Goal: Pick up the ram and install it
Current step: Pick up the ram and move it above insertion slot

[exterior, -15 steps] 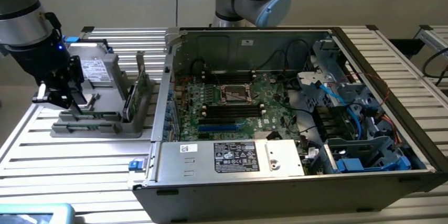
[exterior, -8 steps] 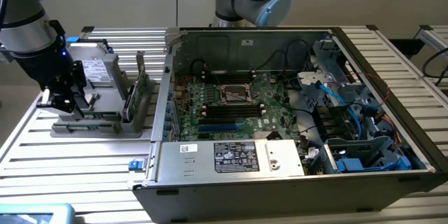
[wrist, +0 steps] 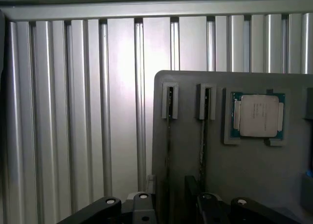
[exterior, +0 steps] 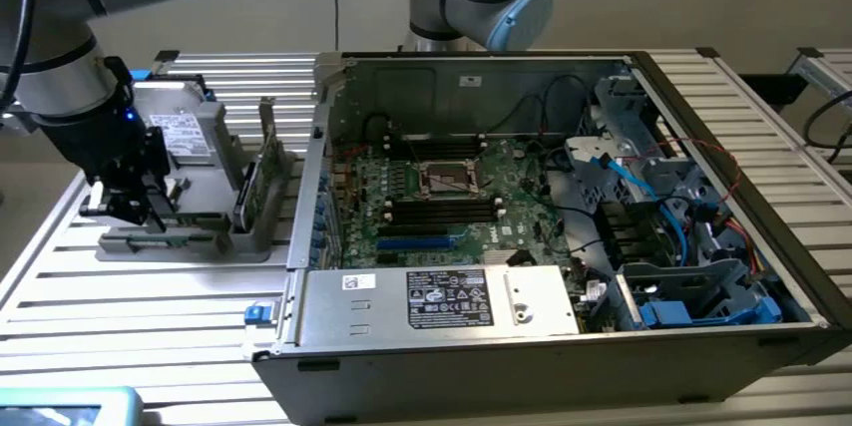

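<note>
We see our hand partly open and gripping nothing, poised over the gray holder on the slatted surface. The ram stands on edge in a holder slot, near the processor chip.

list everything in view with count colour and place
thin dark-green ram sticks: two, dark green, upright in the holder's slots
square silver processor chip: one, silver, in the holder beside them
grey slotted holder: one, grey, on the table, exterior view's left of the case
open metal computer case: one, grey, mid-table
green motherboard: one, green, inside the case
long black memory slots: several, black, on the motherboard
ribbed aluminium table: one, silver, under everything
gripper: one, black, open, above the holder
</note>
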### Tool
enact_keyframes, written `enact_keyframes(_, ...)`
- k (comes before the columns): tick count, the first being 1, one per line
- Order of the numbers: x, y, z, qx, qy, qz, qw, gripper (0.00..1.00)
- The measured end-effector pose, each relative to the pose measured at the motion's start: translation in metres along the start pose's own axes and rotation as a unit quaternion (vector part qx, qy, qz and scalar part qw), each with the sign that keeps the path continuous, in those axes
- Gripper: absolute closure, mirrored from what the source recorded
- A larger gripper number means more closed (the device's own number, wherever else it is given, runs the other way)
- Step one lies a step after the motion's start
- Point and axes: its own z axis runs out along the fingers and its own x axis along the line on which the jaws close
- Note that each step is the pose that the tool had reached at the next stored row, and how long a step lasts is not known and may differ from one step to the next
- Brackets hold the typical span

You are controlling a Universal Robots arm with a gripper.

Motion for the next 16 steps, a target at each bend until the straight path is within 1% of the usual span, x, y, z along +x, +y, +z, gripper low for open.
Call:
enact_keyframes(10,0.003,-0.0017,0.0163,0.0001,0.0,0.0,1.0,0.64)
enact_keyframes(16,0.003,-0.0017,0.0218,0.0001,0.0,0.0,1.0,0.64)
